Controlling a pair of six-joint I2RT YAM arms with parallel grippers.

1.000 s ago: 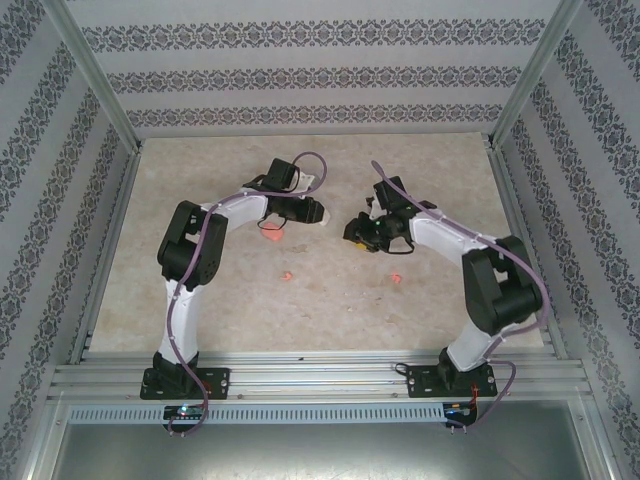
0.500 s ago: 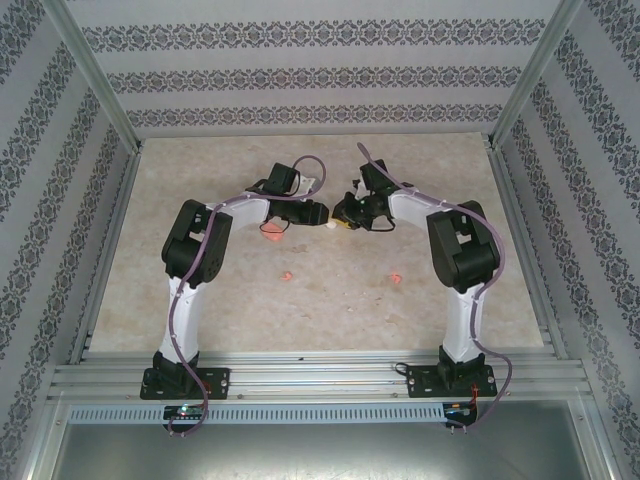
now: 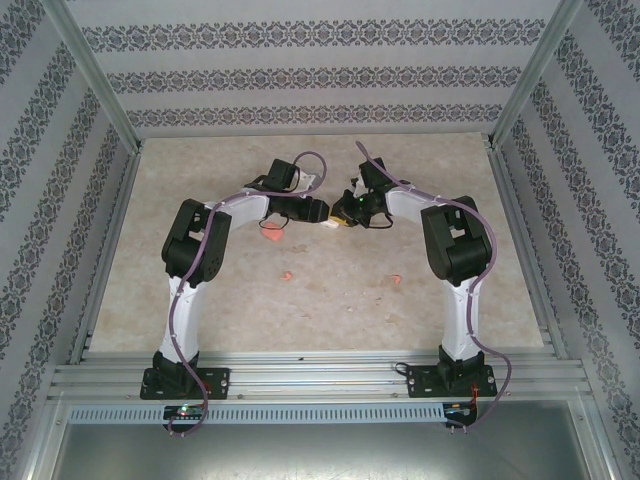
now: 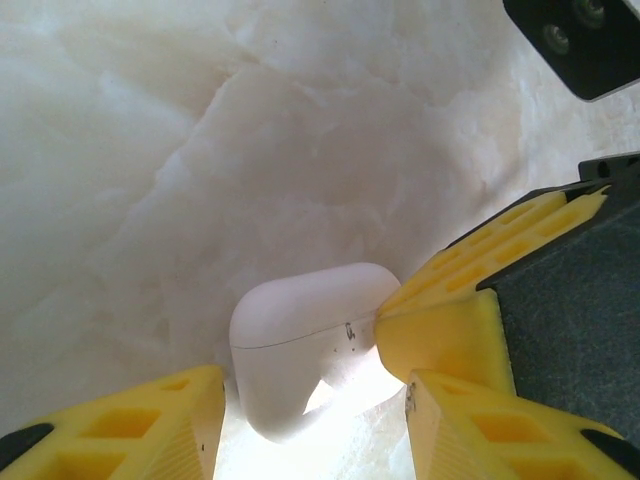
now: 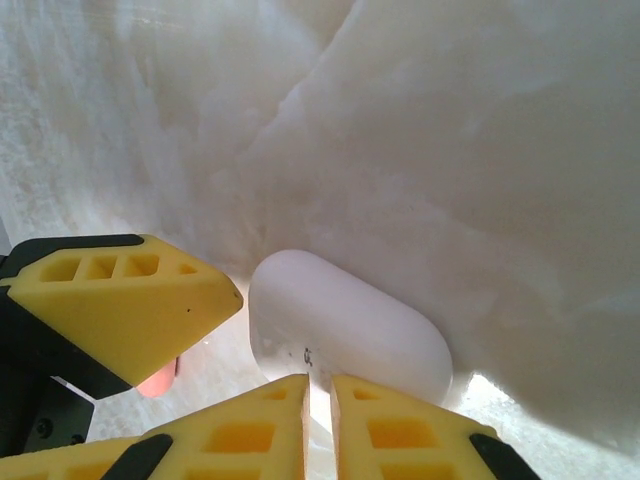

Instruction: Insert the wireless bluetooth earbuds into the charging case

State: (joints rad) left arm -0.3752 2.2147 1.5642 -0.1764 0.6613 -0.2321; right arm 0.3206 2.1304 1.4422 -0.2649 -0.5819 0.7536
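In the middle of the view from above, the two arms meet nose to nose over a little smooth plastic white case (image 3: pixel 331 224) on the pale stone-look table (image 3: pixel 180 160). The lid is down, with only a thin line running round it, so I can't see what is inside. Seen from the right wrist, its long way runs from upper left down to lower right.

The left gripper (image 4: pixel 312 390) has its yellow fingers spread apart, and the white case sits between them. The right gripper (image 5: pixel 320 385) has its fingers pressed together, with the tips right up against the side of the case.

Just down and left of the arms' tips sits a bigger coral-orange lump (image 3: pixel 270 234). I can't tell if it is open. Lower down, a tiny coral-orange earbud (image 3: pixel 288 275) lies bare on the table. A second earbud (image 3: pixel 397 279) lies to its right, well apart.
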